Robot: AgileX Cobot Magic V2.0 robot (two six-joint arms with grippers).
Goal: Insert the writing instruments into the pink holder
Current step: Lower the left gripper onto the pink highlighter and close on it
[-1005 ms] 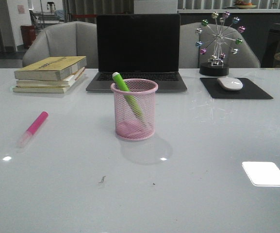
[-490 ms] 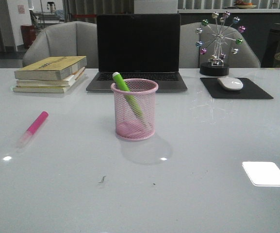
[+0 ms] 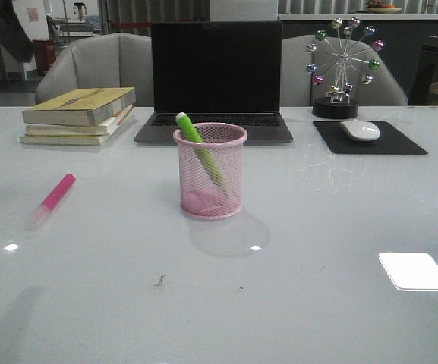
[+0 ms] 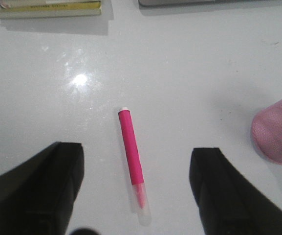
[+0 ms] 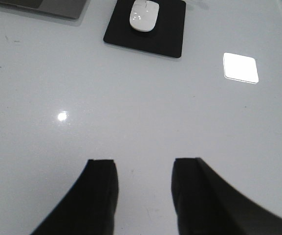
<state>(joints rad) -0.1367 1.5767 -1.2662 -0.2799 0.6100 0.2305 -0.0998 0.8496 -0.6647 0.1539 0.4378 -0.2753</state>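
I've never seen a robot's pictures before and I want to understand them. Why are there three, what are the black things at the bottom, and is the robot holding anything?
The robot has two arms, each ending in a pincer, and three cameras. One camera looks forward over the white table. There you see a pink holder with a green marker leaning inside it, a pink marker lying flat, a stack of books, a laptop, a mouse on a black pad, and a little wheel toy.

The other two cameras sit on the wrists. The black shapes are fingers. The left pincer is open above the pink marker, one finger on each side. The right pincer is open over bare table. Neither holds anything yet.
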